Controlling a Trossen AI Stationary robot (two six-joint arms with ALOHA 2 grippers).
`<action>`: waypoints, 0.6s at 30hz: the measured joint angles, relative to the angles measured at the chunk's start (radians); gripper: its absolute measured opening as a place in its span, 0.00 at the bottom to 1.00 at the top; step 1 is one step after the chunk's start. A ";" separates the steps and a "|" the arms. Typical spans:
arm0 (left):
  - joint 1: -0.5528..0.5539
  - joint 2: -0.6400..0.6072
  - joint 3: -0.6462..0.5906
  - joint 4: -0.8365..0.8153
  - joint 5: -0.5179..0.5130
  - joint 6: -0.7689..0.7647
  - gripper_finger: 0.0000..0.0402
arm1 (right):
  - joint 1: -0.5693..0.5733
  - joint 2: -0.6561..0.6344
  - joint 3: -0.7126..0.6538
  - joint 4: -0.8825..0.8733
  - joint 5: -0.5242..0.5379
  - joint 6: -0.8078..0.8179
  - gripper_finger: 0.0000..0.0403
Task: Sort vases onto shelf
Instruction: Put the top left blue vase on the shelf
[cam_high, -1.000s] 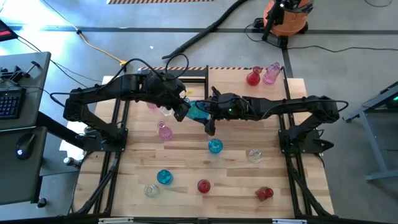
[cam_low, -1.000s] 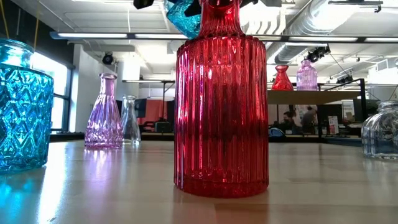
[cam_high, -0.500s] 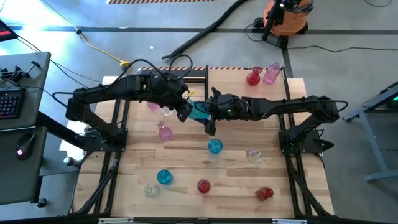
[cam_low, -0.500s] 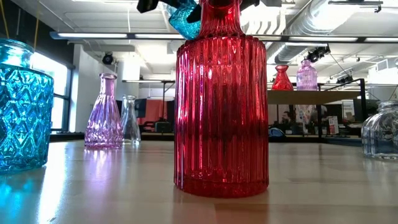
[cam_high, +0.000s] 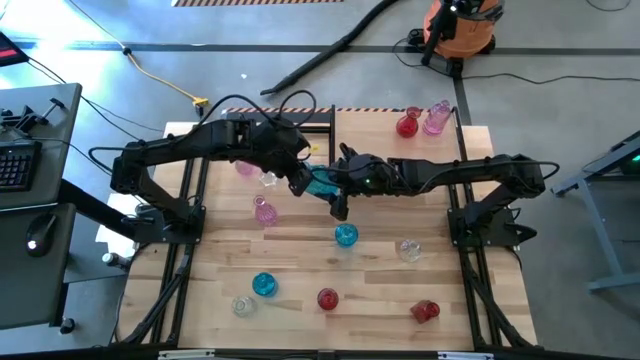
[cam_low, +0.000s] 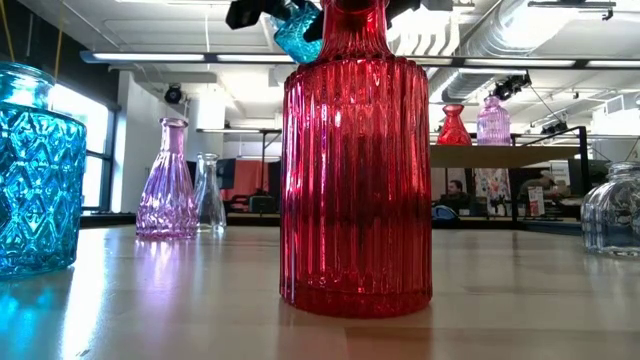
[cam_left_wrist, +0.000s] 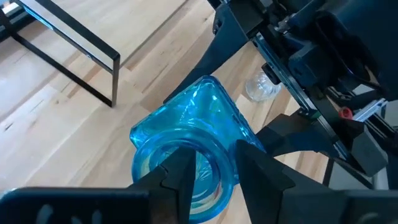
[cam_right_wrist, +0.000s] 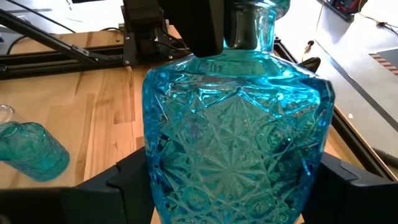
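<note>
A blue cut-glass vase (cam_high: 321, 181) hangs in the air over the table's middle, between my two grippers. My left gripper (cam_left_wrist: 214, 180) comes from the table's left and is at the vase's mouth. My right gripper (cam_right_wrist: 233, 186) comes from the right and is shut on the vase's body (cam_right_wrist: 233, 149). In the low view the blue vase (cam_low: 297, 30) shows at the top, above a red ribbed vase (cam_low: 355, 170). The shelf (cam_low: 505, 155) at the table's far right carries a red vase (cam_high: 406, 126) and a pink vase (cam_high: 437, 117). My left gripper has the blue vase's mouth rim (cam_left_wrist: 227, 168): one finger (cam_left_wrist: 180, 177) stands inside the neck, the other (cam_left_wrist: 258, 177) outside it, with the rim wall between them. It comes at the neck from the table's left. My right gripper pinches the vase's wide body (cam_right_wrist: 155, 155) between its two fingers, coming level from the table's right. The vase is lifted clear of the table.
Several vases stand on the table nearer than the grippers: pink (cam_high: 264, 211), blue (cam_high: 346, 235), clear (cam_high: 408, 250), blue (cam_high: 264, 284), red (cam_high: 327, 298), red (cam_high: 426, 311). A bare black frame (cam_left_wrist: 68, 56) stands at the far edge. Another clear vase (cam_high: 268, 180) stands under the left arm.
My left gripper has moved a little toward the table's right, closer onto the blue vase's neck. The vase and my right gripper have stayed nearly where they were.
</note>
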 joint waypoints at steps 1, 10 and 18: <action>0.002 0.000 0.000 -0.001 0.000 0.000 0.27 | 0.000 0.000 0.000 -0.001 0.000 0.000 0.67; 0.019 -0.021 -0.002 -0.003 0.048 -0.034 0.28 | 0.000 -0.002 0.002 -0.035 0.002 0.001 0.67; 0.032 -0.084 -0.002 0.017 0.026 -0.033 0.28 | -0.001 -0.009 0.002 -0.052 0.005 0.012 0.67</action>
